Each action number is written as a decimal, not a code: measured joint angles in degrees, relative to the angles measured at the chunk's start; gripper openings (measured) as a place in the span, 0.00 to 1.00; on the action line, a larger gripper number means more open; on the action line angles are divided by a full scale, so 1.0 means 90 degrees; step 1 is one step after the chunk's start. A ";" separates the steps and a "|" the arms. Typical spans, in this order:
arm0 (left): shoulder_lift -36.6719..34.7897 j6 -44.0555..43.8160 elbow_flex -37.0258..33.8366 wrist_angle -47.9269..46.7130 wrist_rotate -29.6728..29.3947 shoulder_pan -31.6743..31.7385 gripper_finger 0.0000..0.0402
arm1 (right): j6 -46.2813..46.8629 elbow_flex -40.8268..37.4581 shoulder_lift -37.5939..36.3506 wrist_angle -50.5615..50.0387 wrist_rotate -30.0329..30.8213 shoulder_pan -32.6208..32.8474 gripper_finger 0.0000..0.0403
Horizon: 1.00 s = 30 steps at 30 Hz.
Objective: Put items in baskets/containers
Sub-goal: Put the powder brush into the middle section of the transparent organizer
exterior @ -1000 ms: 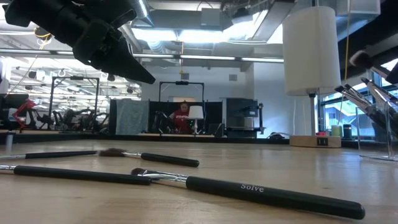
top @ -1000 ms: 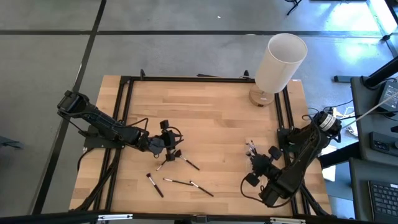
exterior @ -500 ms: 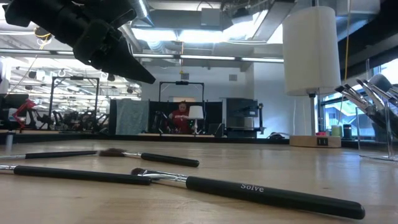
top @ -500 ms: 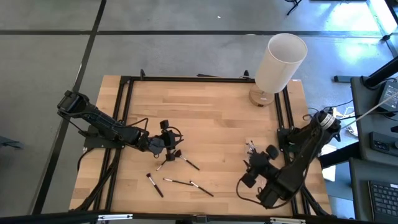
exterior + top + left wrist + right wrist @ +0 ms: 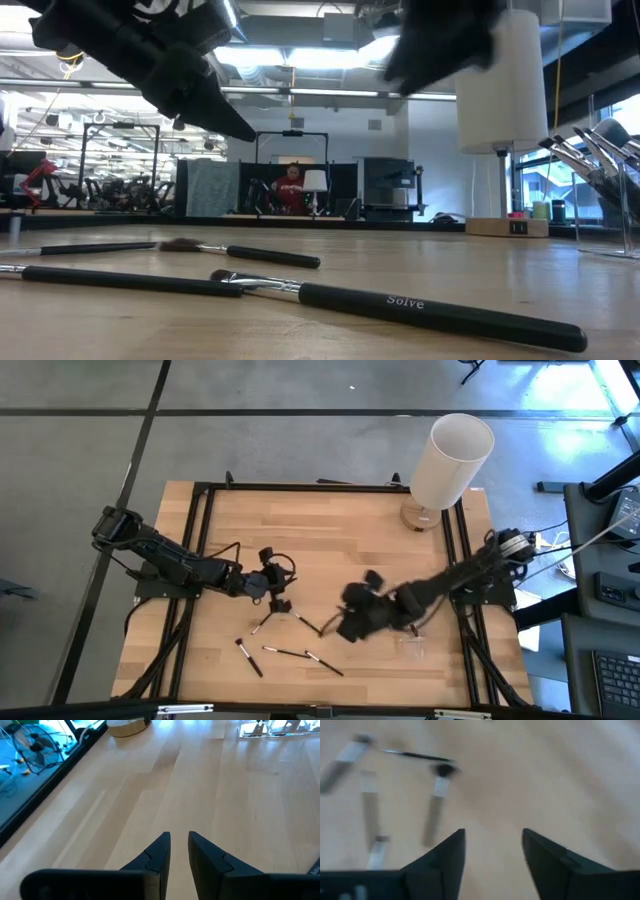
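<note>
Right gripper (image 5: 352, 628), fingers apart and empty, hovers above counter (image 5: 340, 530) centre; should drop squarely over nearest makeup brush (image 5: 304, 624) at nine o'clock, then carry toward clear box (image 5: 412, 647) at three o'clock.

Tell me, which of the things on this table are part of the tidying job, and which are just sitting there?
Part of the job:
- thin black-handled makeup brushes loose on the wooden table
- small clear plastic box near the right arm
- open right gripper, out over the loose brushes

Just there:
- tall white cylinder on a round wooden base, at the far right corner
</note>
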 joint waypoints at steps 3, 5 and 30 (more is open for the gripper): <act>0.0126 -0.0043 -0.0002 -0.0004 0.0103 -0.0027 0.14 | -0.1290 -0.0323 0.0000 0.1787 -0.1162 -0.0514 0.48; 0.0277 -0.0061 -0.0002 0.0015 0.0167 -0.0082 0.13 | -0.1844 -0.0445 0.0000 0.2596 -0.1783 -0.0780 0.48; 0.1349 -0.1747 -0.0002 0.0331 0.0879 -0.0481 0.12 | -0.3077 -0.0477 0.0021 0.2962 -0.2793 -0.2881 0.48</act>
